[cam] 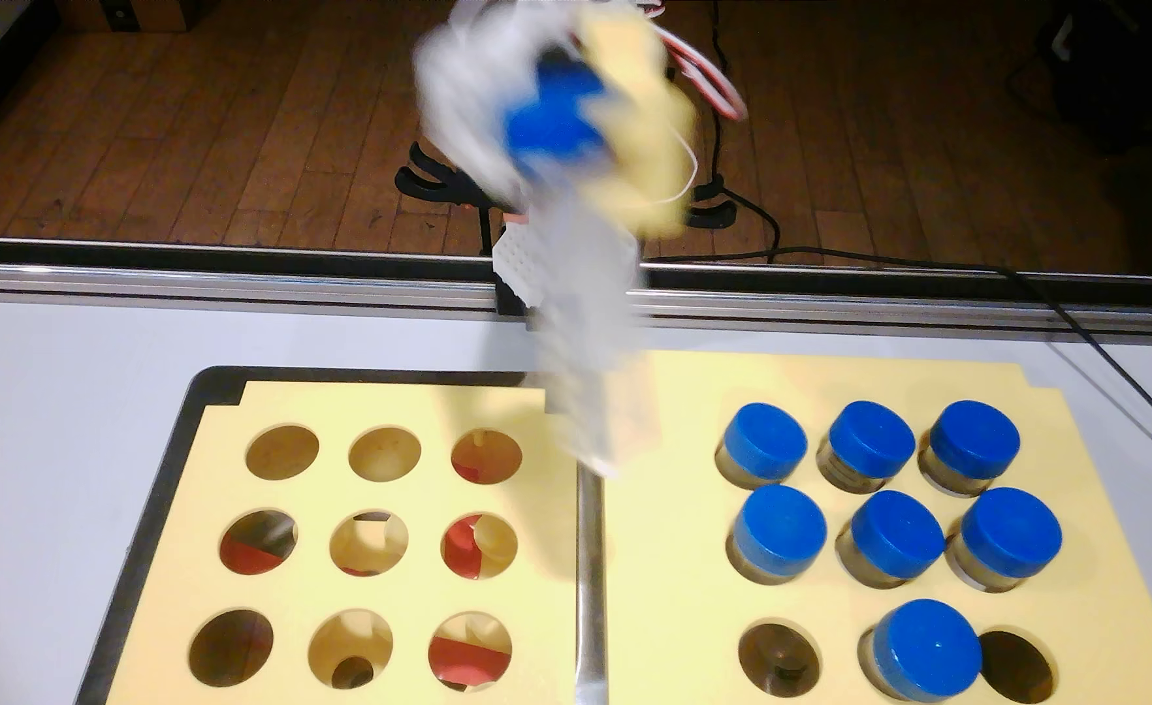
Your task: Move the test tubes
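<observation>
My gripper (560, 129) is blurred by motion, high in the fixed view above the gap between two yellow racks. Its white and yellow jaws are shut on the blue cap of a test tube (587, 339), whose clear body hangs down tilted, its bottom end above the gap. The right rack (668, 542) holds several upright blue-capped test tubes (895, 535); its bottom-left hole (780, 661) and bottom-right hole (1018, 668) are empty. The left rack (329, 413) has only empty holes.
The left rack sits on a black tray (146, 515). A metal strip (590, 583) runs between the racks. An aluminium rail (220, 279) borders the table's far edge. Cables (1102, 356) cross the table's right side. The arm's clamps (434, 179) stand behind the rail.
</observation>
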